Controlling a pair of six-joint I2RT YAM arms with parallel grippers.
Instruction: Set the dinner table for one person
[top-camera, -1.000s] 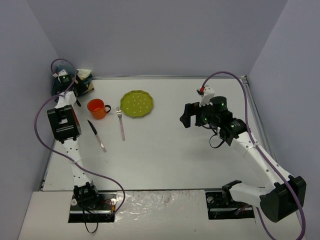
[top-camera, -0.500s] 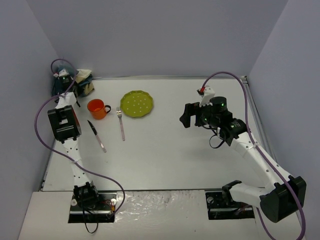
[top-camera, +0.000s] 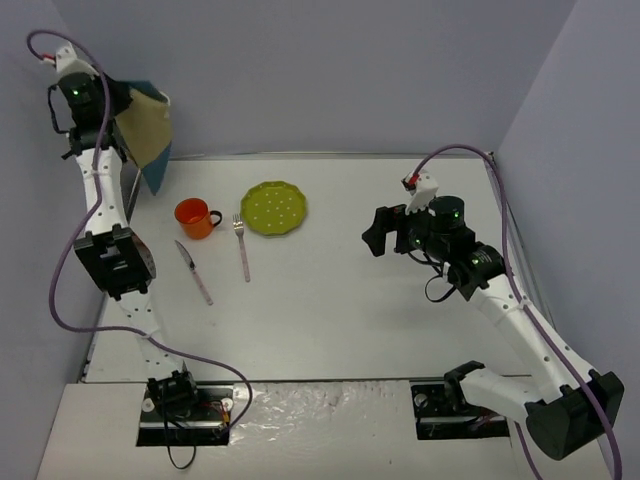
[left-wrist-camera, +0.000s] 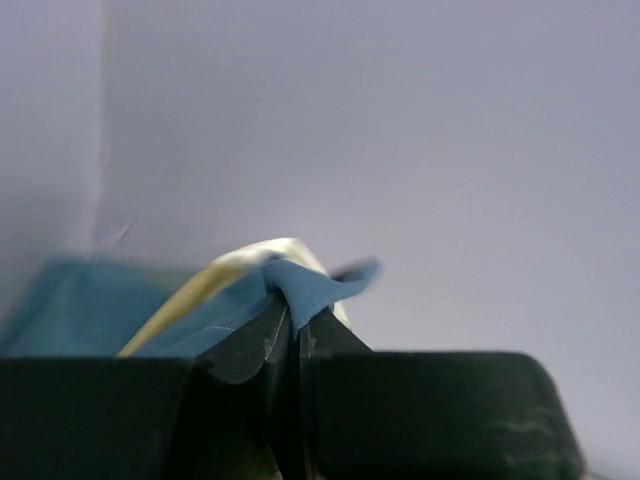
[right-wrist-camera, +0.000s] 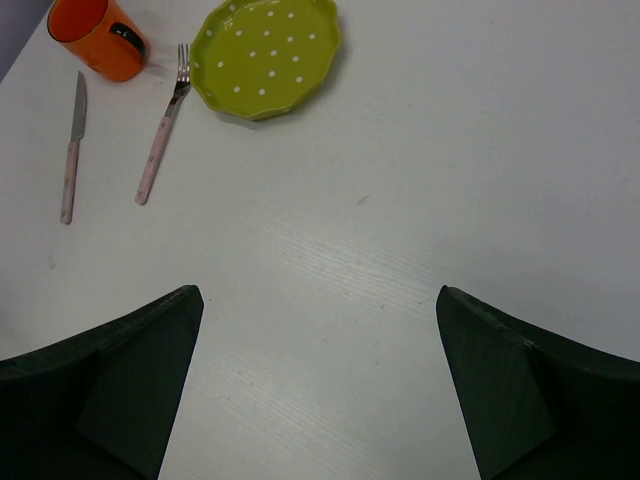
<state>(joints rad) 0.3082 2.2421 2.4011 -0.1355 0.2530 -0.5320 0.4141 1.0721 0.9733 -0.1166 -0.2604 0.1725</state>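
White table (top-camera: 330, 320), flat and face up, filling the floor between lavender walls (top-camera: 300, 70) in front of both arm bases. From above, its long axis seems to run left to right, though the camera angle makes that uncertain.

On its far left part sit an orange mug (top-camera: 193, 216), a green dotted plate (top-camera: 273, 207), a fork (top-camera: 242, 247) and a knife (top-camera: 194, 270). The fork and knife lie roughly parallel, tips toward the far wall.

High above the far left corner, the left gripper (left-wrist-camera: 295, 325) is pinched on a thin fold of a blue-and-tan mat (top-camera: 150, 125). The mat hangs clear of the table, long axis near vertical, its lower tip pointing down just behind the mug.

The right gripper (right-wrist-camera: 315, 300) hovers over the right half of the table, fingers spread wide and holding nothing.

Likely risks: the grip catches only a small bunch of cloth, so the mat could slip out on a fast swing. As it comes down, the trailing edge could sweep the mug over or drag the knife and fork. Held from one point, it may also land crumpled rather than flat.
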